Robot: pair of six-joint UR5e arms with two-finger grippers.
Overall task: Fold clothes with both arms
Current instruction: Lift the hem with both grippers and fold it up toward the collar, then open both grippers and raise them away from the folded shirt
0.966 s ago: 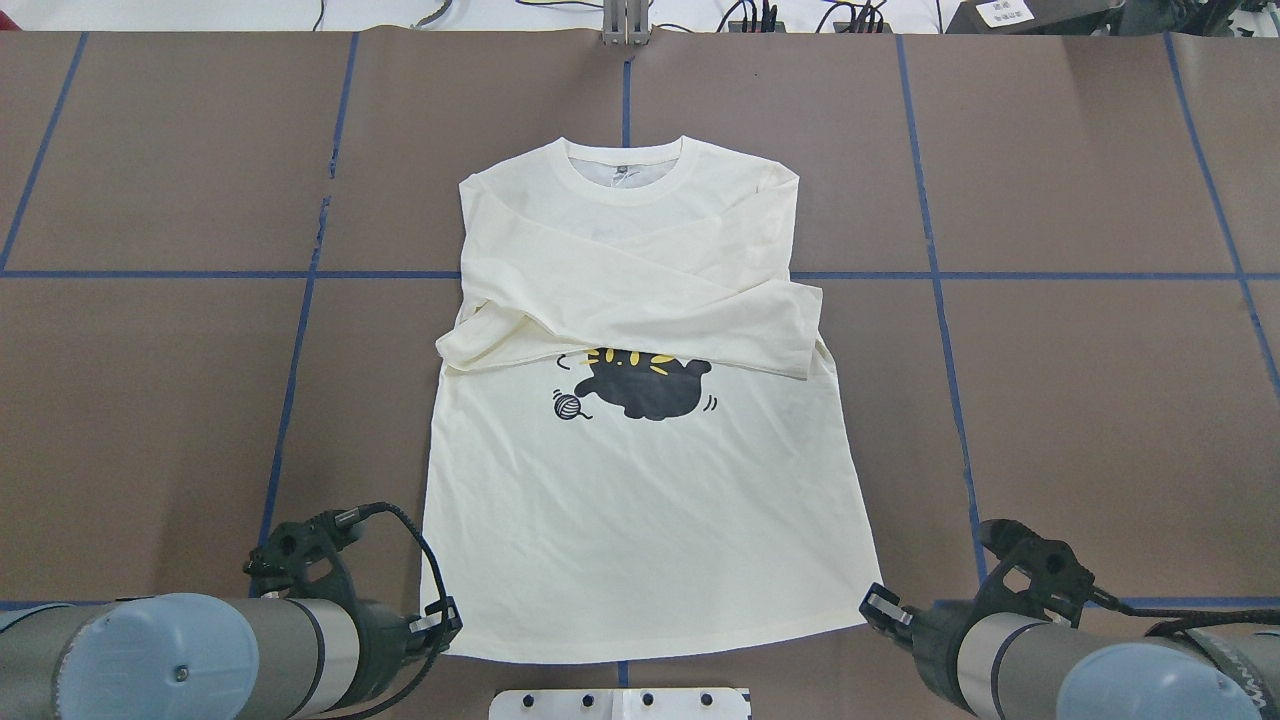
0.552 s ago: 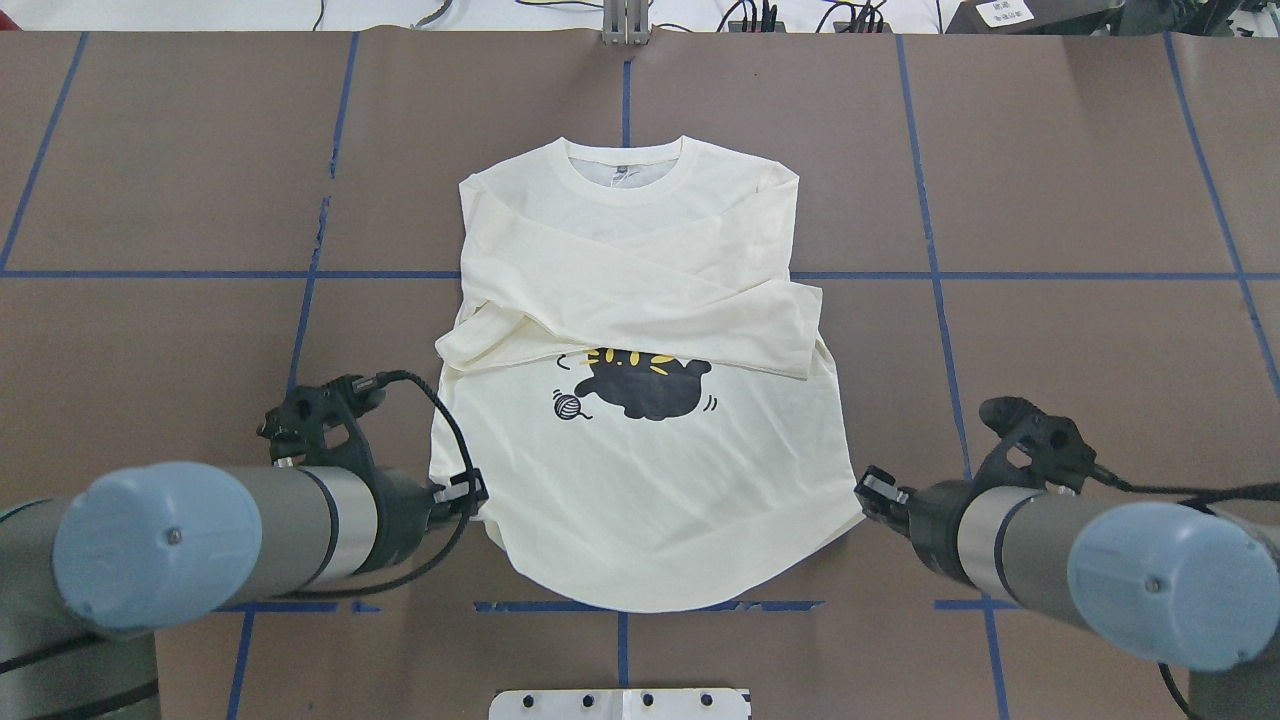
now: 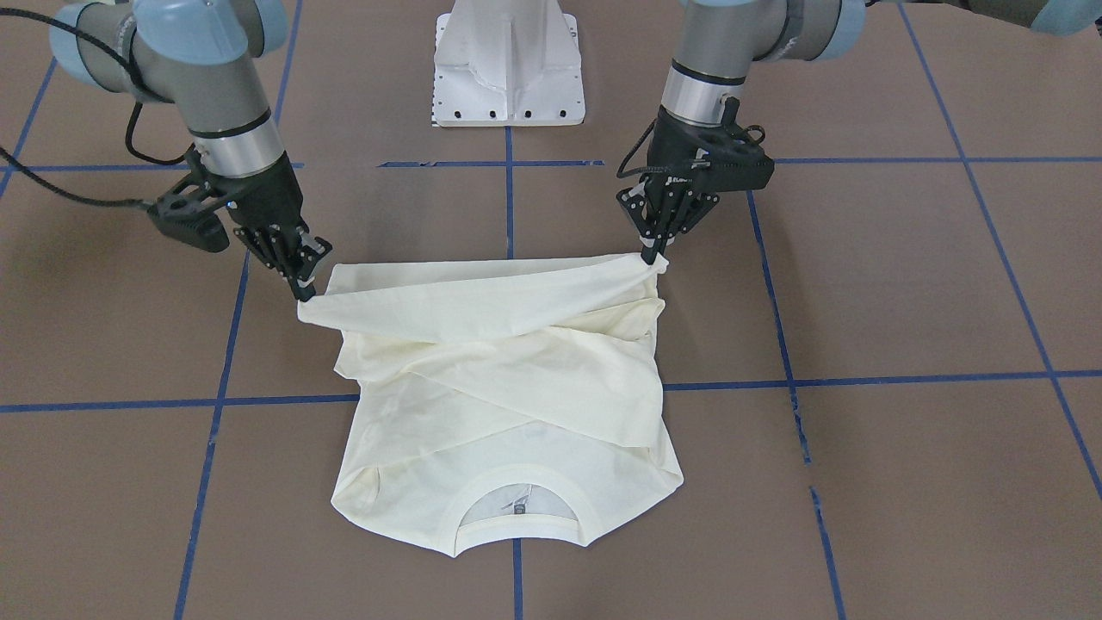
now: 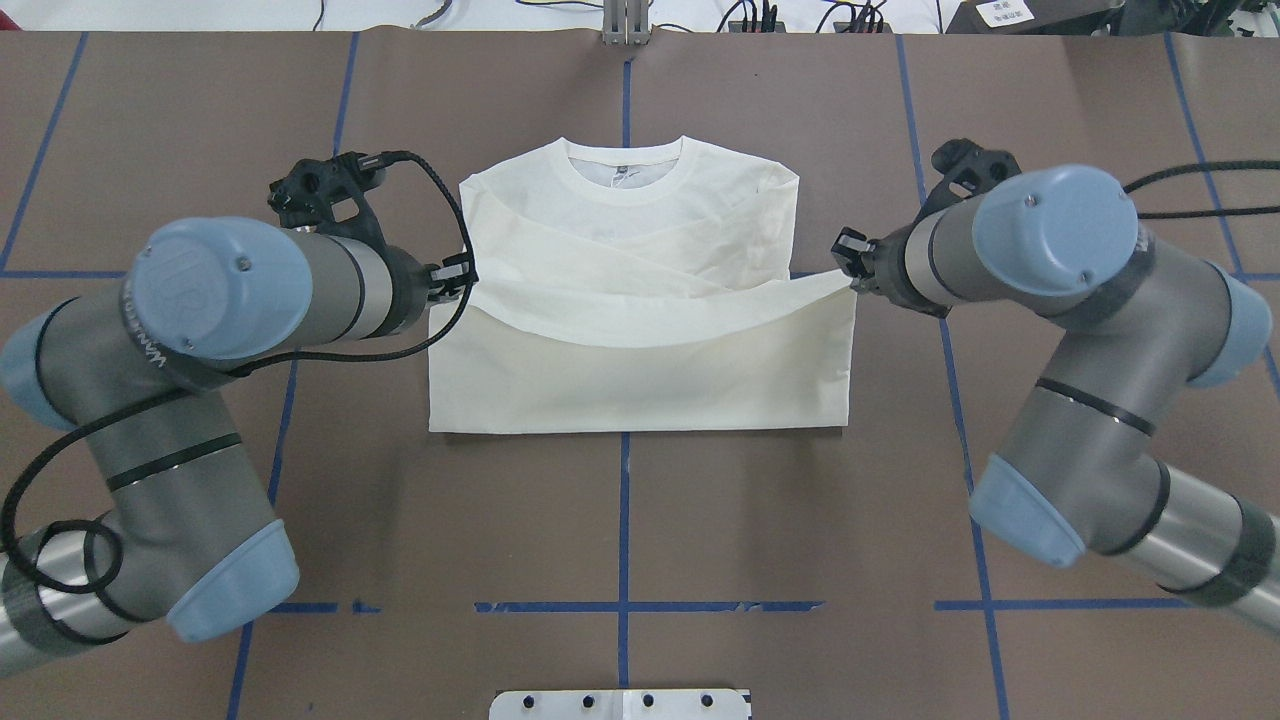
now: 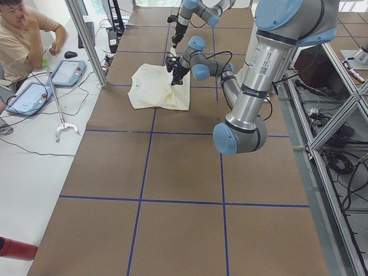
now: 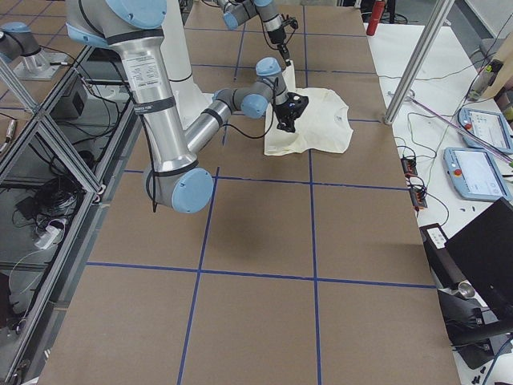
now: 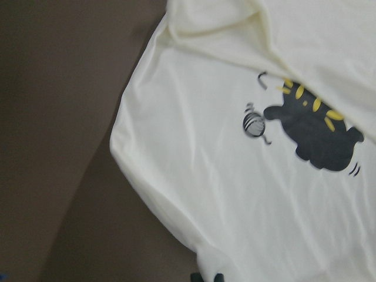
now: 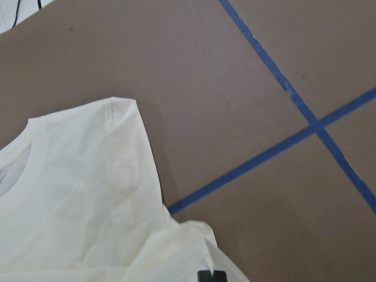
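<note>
Fingers of my left gripper (image 4: 455, 280), at 9 o'clock of the shirt (image 4: 640, 375), and right gripper (image 4: 850, 262), at 3, clamp its hem corners above the table (image 4: 200, 130); white base (image 3: 508, 60) at 6. Lifted hem hides the cat print (image 7: 317, 132) overhead; my left wrist view shows it.

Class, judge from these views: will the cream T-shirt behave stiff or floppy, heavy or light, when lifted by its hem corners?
Probably floppy: the T-shirt sags along its hem between the left gripper and right gripper. Likely light: two corner pinches carry the raised half. Seemingly creases readily, given its straight fold line.
</note>
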